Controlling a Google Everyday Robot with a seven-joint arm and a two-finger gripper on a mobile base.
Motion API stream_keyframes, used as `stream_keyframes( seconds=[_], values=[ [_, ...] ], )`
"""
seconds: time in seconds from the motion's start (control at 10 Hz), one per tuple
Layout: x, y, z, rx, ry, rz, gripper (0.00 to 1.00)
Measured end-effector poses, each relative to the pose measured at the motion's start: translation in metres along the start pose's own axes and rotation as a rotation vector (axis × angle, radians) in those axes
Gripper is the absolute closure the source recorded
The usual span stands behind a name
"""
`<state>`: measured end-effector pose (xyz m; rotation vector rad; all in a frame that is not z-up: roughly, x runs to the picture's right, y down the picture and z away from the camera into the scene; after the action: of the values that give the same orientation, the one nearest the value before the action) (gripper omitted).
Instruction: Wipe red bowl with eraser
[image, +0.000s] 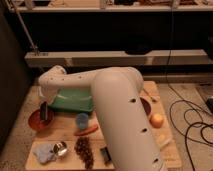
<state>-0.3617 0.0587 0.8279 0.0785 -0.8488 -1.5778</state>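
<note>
The red bowl (38, 121) sits at the left edge of the wooden table, round, shallow and orange-red. My gripper (44, 106) reaches down from the white arm into the bowl. It is shut on the eraser (44, 113), a slim dark block held upright with its lower end inside the bowl, towards the bowl's right side. The big white arm link covers the middle and right of the table.
A green tray (72, 100) lies right of the bowl. In front are a blue cup (82, 120), an orange-red carrot-like piece (86, 131), dark grapes (85, 150), a metal cup (60, 148), a blue cloth (44, 153) and a stubby black block (105, 154). An orange (157, 120) and a maroon bowl (146, 106) lie to the right.
</note>
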Motion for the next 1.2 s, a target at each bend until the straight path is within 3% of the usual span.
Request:
stream_keyframes(
  seconds=[0.3, 0.6, 0.9, 1.2],
  values=[
    [0.006, -0.02, 0.008, 0.032, -0.007, -0.02, 1.0],
    [-0.003, -0.038, 0.015, 0.067, -0.035, -0.046, 1.0],
    [-0.019, -0.044, 0.005, 0.097, -0.048, -0.064, 1.0],
    [-0.028, -0.033, -0.01, 0.098, -0.053, -0.068, 1.0]
  ],
)
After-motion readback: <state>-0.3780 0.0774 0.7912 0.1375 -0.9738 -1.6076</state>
